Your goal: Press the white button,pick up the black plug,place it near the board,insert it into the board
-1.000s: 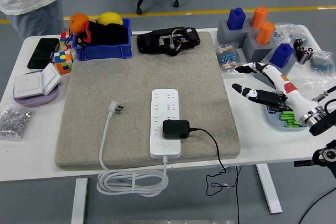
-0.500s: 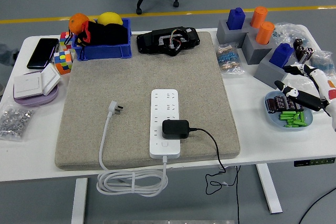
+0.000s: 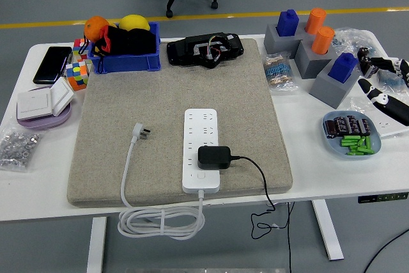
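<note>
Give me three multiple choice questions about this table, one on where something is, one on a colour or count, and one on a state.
1. Where does the black plug sit?
A. on the power strip
B. in the blue bin
C. on the bare table

2. How many orange cylinders stand in the grey blocks?
A. one
B. two
C. four

3. What is the right hand doing?
A. gripping the plug
B. pressing the strip's button
C. holding nothing, at the table's right edge

Answers: 1 A, the plug rests on the white power strip on the mat. 2 B, two orange cylinders show at the back right. 3 C, its fingers are spread and empty, far from the strip.
</note>
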Motion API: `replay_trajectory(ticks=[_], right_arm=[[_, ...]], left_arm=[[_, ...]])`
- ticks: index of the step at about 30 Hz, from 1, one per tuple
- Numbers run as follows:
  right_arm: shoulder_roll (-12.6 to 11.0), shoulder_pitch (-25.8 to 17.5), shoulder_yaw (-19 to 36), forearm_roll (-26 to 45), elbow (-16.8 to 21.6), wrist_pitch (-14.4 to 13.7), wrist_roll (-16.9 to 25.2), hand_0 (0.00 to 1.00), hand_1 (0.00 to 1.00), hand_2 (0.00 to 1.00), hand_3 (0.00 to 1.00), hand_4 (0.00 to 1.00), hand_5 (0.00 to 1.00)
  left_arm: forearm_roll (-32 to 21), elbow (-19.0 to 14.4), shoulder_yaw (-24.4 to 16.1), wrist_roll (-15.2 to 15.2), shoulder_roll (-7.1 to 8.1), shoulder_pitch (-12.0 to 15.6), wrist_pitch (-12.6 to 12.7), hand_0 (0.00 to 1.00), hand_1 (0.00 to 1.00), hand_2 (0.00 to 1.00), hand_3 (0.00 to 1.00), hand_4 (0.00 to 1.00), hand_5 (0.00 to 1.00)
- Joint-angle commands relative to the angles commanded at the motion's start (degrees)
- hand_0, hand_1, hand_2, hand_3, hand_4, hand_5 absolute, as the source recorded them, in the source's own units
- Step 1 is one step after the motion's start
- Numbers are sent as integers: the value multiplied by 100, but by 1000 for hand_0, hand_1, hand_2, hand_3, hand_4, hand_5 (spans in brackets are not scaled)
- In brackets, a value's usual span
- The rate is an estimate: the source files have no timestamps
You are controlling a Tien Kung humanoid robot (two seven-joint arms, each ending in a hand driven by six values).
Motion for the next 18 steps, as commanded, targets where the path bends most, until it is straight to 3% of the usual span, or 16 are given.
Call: replay_trajectory(ticks=[18], right_arm=[[210, -397, 216, -95, 50, 31, -108, 870, 778, 715, 709, 900, 580]], left_arm=[[54, 0, -63, -14, 25, 246, 6, 481, 499, 499, 588, 575, 261]])
